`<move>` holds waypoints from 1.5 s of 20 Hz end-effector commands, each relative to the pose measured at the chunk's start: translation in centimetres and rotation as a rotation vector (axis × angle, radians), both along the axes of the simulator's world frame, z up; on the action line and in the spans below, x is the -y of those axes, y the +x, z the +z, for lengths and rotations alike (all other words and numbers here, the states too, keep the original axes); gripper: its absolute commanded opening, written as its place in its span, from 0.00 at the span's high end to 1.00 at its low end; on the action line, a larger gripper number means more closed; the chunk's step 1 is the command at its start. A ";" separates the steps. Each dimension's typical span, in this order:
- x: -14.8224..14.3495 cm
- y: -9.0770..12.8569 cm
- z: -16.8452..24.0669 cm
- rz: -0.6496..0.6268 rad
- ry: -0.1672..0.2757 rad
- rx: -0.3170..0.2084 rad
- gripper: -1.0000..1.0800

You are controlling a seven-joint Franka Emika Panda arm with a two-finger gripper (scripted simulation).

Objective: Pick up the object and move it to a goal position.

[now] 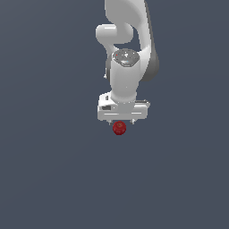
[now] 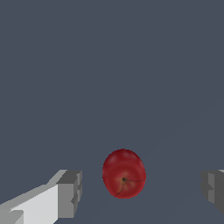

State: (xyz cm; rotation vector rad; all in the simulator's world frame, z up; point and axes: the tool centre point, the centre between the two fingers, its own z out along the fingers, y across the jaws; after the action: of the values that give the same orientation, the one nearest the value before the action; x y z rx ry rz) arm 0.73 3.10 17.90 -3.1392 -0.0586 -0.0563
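Observation:
The object [image 1: 119, 128] is a small glossy dark-red apple-shaped ball resting on the flat grey-blue floor, just below the white gripper [image 1: 120, 121] in the exterior view. In the wrist view the object [image 2: 124, 173] lies between the two grey fingertips [image 2: 71, 194], with a clear gap on each side. The gripper [image 2: 142, 188] is open and touches nothing. Its dimpled top with a short stem faces the wrist camera.
The white arm [image 1: 127, 53] rises from the gripper toward the exterior view's top edge. Plain grey-blue floor [image 1: 53, 170] surrounds the object on all sides, with no other object in view.

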 end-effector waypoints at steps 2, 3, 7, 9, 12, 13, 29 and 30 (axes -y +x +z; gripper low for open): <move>0.0 0.0 0.0 -0.001 0.001 0.000 0.04; 0.0 0.0 0.0 -0.003 0.002 0.001 0.04; -0.3 0.2 0.1 -0.028 0.017 0.006 0.04; -0.4 0.3 0.2 -0.037 0.023 0.008 0.04; -0.4 0.3 0.2 -0.037 0.023 0.009 0.04; -0.4 0.3 0.2 -0.036 0.023 0.008 0.04; 0.1 -2.0 -3.7 0.159 0.004 -0.009 0.04; 0.1 -2.3 -4.1 0.183 0.002 -0.012 0.04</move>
State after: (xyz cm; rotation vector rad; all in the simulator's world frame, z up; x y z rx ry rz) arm -1.17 3.07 14.45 -3.1192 -0.2908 -0.0431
